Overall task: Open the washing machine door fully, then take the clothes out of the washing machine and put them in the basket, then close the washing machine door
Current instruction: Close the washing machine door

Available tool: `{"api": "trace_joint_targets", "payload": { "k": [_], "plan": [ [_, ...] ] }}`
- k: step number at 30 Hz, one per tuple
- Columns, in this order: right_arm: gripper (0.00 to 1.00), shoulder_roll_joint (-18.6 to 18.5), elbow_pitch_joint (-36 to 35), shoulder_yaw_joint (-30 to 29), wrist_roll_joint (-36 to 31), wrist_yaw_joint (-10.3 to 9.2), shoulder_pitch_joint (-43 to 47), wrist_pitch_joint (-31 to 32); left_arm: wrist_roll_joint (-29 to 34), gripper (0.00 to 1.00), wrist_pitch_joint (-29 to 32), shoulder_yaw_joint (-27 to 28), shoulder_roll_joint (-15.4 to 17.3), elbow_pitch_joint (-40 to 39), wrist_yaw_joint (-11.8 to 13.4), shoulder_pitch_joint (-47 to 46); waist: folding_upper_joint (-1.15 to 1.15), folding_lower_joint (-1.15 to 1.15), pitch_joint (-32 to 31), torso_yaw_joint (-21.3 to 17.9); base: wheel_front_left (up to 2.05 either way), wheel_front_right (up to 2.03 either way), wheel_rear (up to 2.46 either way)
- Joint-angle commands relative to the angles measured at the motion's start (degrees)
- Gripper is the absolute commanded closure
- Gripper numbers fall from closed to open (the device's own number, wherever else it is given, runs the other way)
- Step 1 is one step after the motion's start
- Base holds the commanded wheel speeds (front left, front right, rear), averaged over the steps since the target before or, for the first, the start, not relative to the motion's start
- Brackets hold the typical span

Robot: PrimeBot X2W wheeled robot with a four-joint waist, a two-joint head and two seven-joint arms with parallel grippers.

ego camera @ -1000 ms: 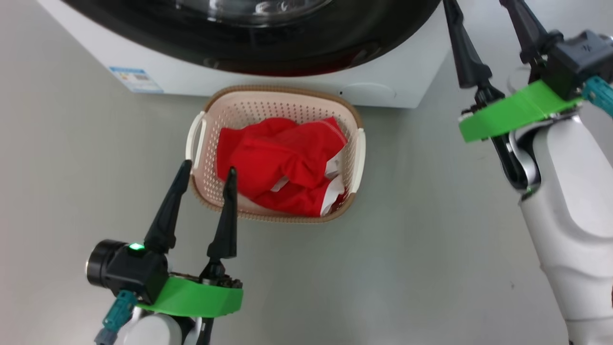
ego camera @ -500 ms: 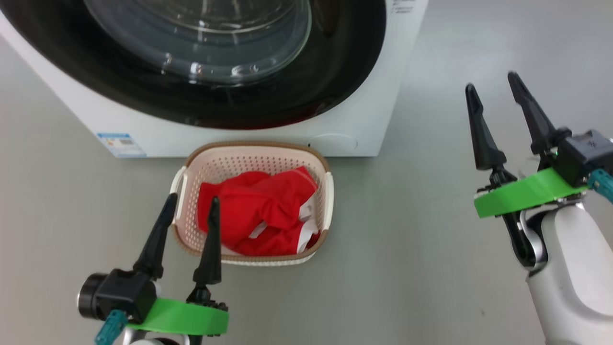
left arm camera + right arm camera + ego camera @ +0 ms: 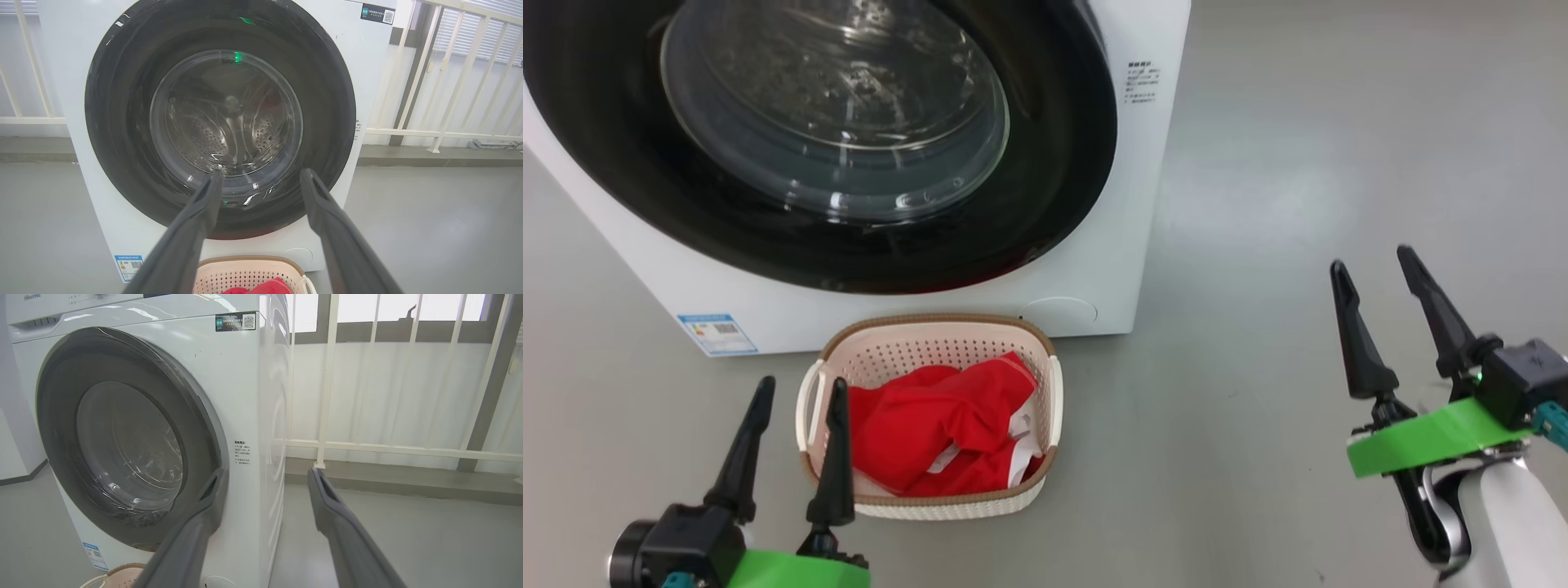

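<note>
The white washing machine point(image 3: 1086, 245) point(image 3: 367, 73) point(image 3: 241, 396) stands with its black-rimmed door point(image 3: 833, 139) point(image 3: 220, 122) point(image 3: 126, 445) shut flat against the front. On the floor just before it sits the cream basket point(image 3: 1013, 498) point(image 3: 229, 273) holding the red clothes point(image 3: 931, 433) point(image 3: 261, 288). My left gripper point(image 3: 800, 392) point(image 3: 261, 175) is open and empty at the basket's left edge, pointing at the door. Off to the right of the machine, my right gripper point(image 3: 1372, 261) point(image 3: 265, 473) hangs open and empty over the floor.
Bare grey floor point(image 3: 1298, 163) spreads to the right of the machine. A white railing point(image 3: 327, 396) point(image 3: 429, 81) with a low ledge runs behind and beside the machine. A blue label point(image 3: 717, 333) marks the machine's lower left corner.
The head camera has tilted up and back, so the door and machine show more fully and the basket sits lower. Both grippers stay open and empty, the right one lower in the picture.
</note>
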Motion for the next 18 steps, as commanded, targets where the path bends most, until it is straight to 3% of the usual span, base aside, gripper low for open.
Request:
{"api": "trace_joint_targets", "payload": {
  "k": [1,18],
  "plan": [
    [0.0,0.04,-1.8,0.84,0.62,-0.21,0.2,-0.14,0.63,0.0,-0.28,2.22,1.02,-1.79,0.31,-0.3,0.0,0.0,-0.88,-0.55,0.0,0.0,0.0],
    [0.0,1.38,-6.08,0.45,-0.96,-0.21,10.43,-0.14,0.39,0.0,-0.28,4.9,0.64,-4.39,-1.05,6.87,0.0,0.0,-5.52,-2.13,0.0,0.0,0.0]
  ]
}}
